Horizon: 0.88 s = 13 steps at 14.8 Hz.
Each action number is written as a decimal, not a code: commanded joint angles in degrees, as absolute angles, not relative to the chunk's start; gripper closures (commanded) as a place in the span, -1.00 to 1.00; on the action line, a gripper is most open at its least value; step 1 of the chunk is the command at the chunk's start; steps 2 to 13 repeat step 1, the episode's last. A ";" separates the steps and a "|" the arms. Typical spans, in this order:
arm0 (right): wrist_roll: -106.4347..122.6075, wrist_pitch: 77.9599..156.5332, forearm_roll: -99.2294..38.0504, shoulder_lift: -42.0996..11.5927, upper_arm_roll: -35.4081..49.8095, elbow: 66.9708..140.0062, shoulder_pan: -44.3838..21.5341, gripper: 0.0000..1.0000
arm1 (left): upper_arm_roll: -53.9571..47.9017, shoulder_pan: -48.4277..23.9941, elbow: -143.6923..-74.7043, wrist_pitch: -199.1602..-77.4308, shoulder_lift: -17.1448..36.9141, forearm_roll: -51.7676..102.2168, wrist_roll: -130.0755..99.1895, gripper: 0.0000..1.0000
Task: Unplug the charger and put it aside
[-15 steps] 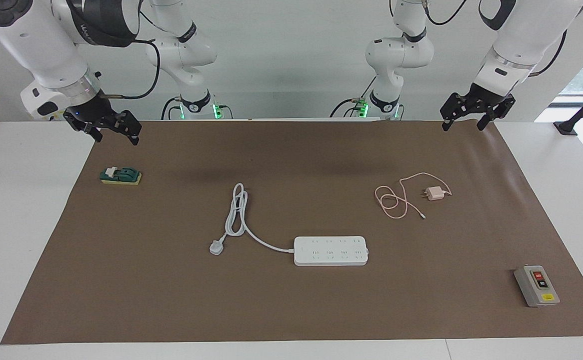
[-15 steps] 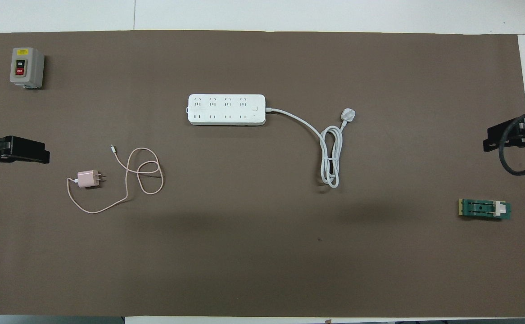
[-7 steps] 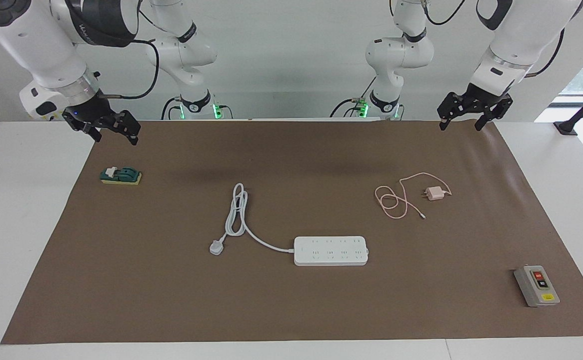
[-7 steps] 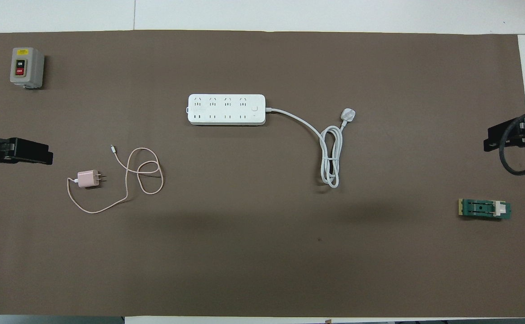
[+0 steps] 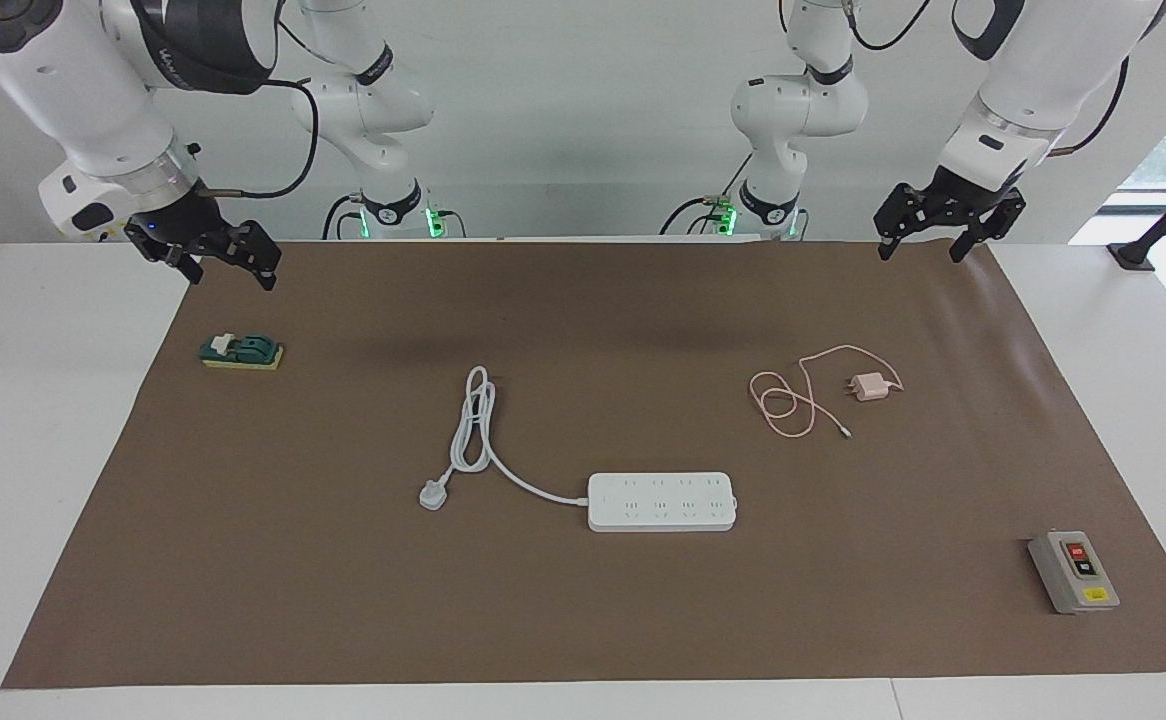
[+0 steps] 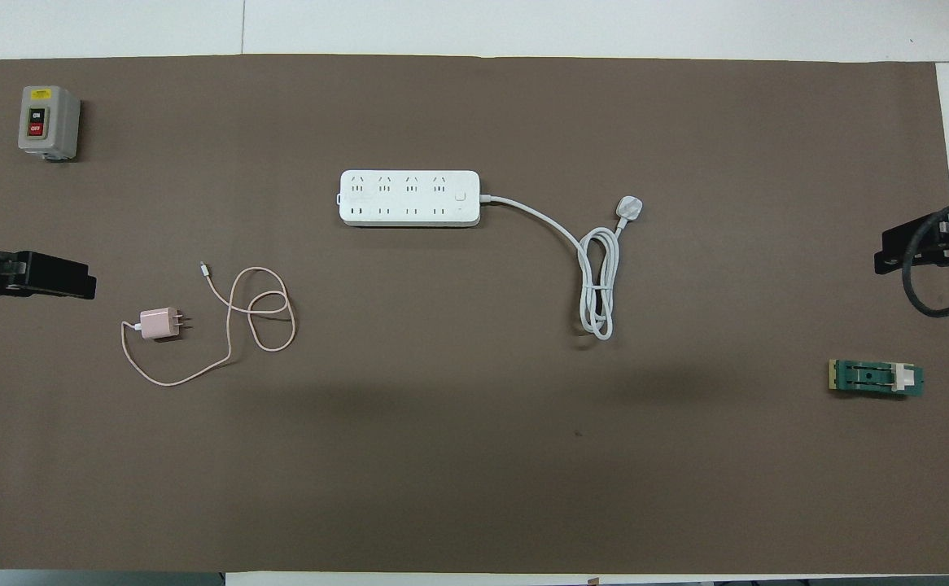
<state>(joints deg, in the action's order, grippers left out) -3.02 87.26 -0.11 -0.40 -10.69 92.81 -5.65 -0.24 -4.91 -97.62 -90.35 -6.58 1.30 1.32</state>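
The charger (image 5: 870,387) is a small pale-pink cube with two prongs. It lies on the brown mat (image 5: 583,620) toward the left arm's end, plugged into nothing, with its thin pink cable (image 5: 783,405) looped beside it. It also shows in the overhead view (image 6: 157,323). The white power strip (image 5: 661,501) lies apart from it, farther from the robots, with all its sockets bare. My left gripper (image 5: 923,250) hangs open and empty over the mat's edge at its own end. My right gripper (image 5: 231,272) hangs open and empty over the mat's edge at its end.
The strip's thick white cord ends in a three-pin plug (image 5: 432,494) lying on the mat. A grey on/off switch box (image 5: 1073,571) stands at the mat's corner farthest from the robots at the left arm's end. A green knife switch (image 5: 241,351) lies near the right gripper.
My left gripper has not moved. The right arm and all objects have not moved.
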 commanded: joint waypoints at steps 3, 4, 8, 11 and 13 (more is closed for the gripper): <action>-1.76 87.89 1.05 0.18 -10.28 92.99 -5.36 -1.00 | 0.26 -5.54 -97.03 -89.38 -6.33 0.53 2.11 -1.00; -1.76 87.89 1.05 0.18 -10.28 92.99 -5.36 -1.00 | 0.26 -5.54 -97.03 -89.38 -6.33 0.53 2.11 -1.00; -1.76 87.89 1.05 0.18 -10.28 92.99 -5.36 -1.00 | 0.26 -5.54 -97.03 -89.38 -6.33 0.53 2.11 -1.00; -1.76 87.89 1.05 0.18 -10.28 92.99 -5.36 -1.00 | 0.26 -5.54 -97.03 -89.38 -6.33 0.53 2.11 -1.00; -1.76 87.89 1.05 0.18 -10.28 92.99 -5.36 -1.00 | 0.26 -5.54 -97.03 -89.38 -6.33 0.53 2.11 -1.00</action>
